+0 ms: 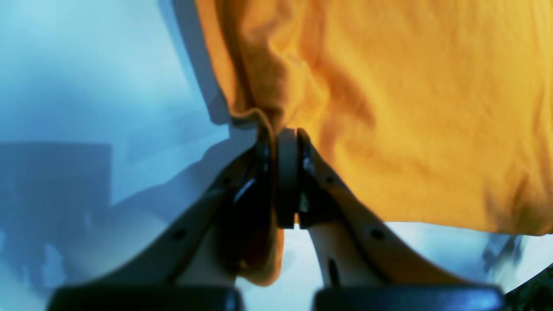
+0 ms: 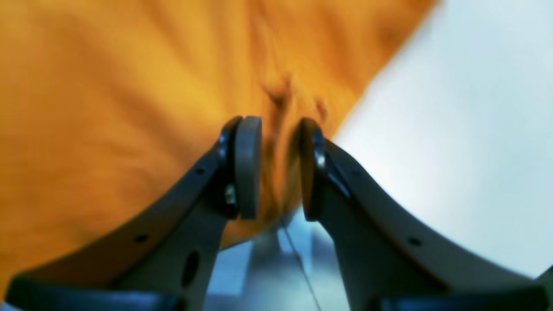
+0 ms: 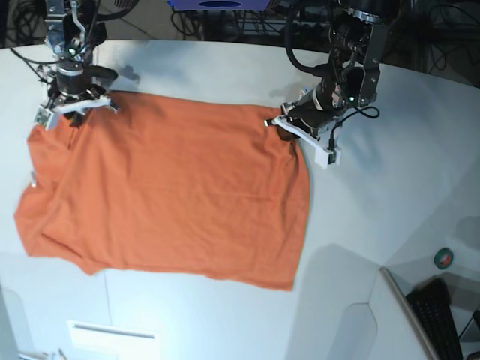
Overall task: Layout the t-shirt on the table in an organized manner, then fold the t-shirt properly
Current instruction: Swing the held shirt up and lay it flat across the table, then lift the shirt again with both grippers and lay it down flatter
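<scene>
Fingers of my left gripper point(image 1: 286, 142) clamp the shirt's point(image 3: 172, 195) far right corner, right gripper point(image 2: 276, 166) stands apart astride its far left corner; shirt lies flat on the table point(image 3: 225, 75), so I judge layout nearly done, release next.

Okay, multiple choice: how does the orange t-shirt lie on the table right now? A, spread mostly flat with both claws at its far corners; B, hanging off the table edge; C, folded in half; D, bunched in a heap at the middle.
A: in the base view the t-shirt lies spread open on the table, with the left claw and the right claw at its far corners.
</scene>
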Robot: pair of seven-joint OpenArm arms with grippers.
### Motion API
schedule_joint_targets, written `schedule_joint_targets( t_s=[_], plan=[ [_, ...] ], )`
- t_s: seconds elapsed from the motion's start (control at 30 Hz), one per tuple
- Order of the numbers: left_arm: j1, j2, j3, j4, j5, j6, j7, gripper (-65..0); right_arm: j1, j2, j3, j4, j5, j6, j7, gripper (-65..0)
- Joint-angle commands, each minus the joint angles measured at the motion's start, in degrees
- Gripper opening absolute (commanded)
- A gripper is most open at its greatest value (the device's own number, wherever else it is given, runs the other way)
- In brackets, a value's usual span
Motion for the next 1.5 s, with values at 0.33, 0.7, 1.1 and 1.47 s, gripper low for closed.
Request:
schedule_joint_targets(
  t_s=[0.33,0.7,1.1,1.47],
  plan=[
    [5.0,-0.2,-0.6,6.9,-0.2,-0.2,-1.0,-65.0,5.8,-0.5,1.4,5.5,-15.0,-0.4,-13.2,-35.1],
    [5.7,-0.2,-0.7,7.3,-0.2,-0.2,-1.0,-65.0,13.4,-1.1,2.1,0.4,-19.9,-6.7,-24.5,-34.2],
    [5.8,-0.2,-0.7,7.3,-0.2,-0.2,-1.0,-65.0,19.6,-0.5,2.0,-10.4,-20.0,-13.6,-25.0,-34.5],
    [5.9,-0.2,-0.7,7.3,-0.2,-0.2,-1.0,-65.0,17.5,-0.4,2.4,-9.2,-19.8,-13.7,-25.2,-65.0]
  ],
)
